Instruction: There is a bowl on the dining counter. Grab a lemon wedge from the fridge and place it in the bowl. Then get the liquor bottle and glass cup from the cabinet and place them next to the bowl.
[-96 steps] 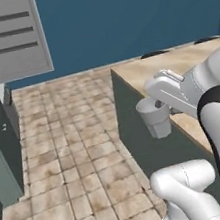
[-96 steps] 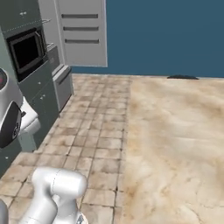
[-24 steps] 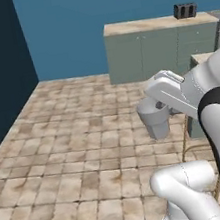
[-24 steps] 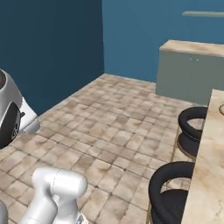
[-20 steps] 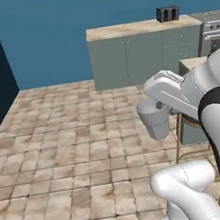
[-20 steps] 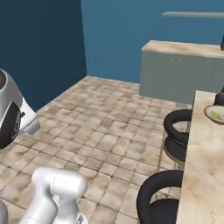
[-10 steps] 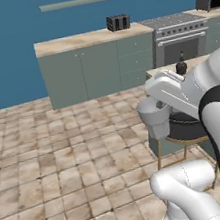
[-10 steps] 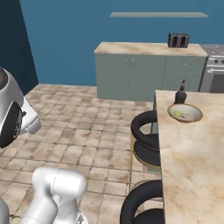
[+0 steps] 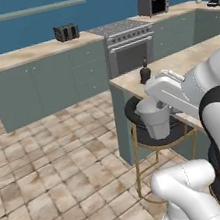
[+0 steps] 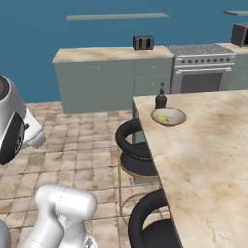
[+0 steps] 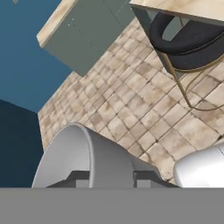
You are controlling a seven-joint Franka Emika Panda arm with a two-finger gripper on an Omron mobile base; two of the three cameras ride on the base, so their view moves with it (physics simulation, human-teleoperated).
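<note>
Swung round to face the counter [image 10: 203, 160], where lemon-loaded bowl [image 10: 168, 116] and liquor bottle [image 10: 160, 100] stand, end effector [image 9: 160, 106] grasps glass cup [image 9: 154, 118], undelivered.

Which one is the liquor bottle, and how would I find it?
Find the big dining counter with the beige marbled top. Near its far corner sits a shallow bowl with a tan-gold rim. The liquor bottle stands just beside it, toward the corner: small, squat and dark, with a thin neck, the only upright thing there.
</note>
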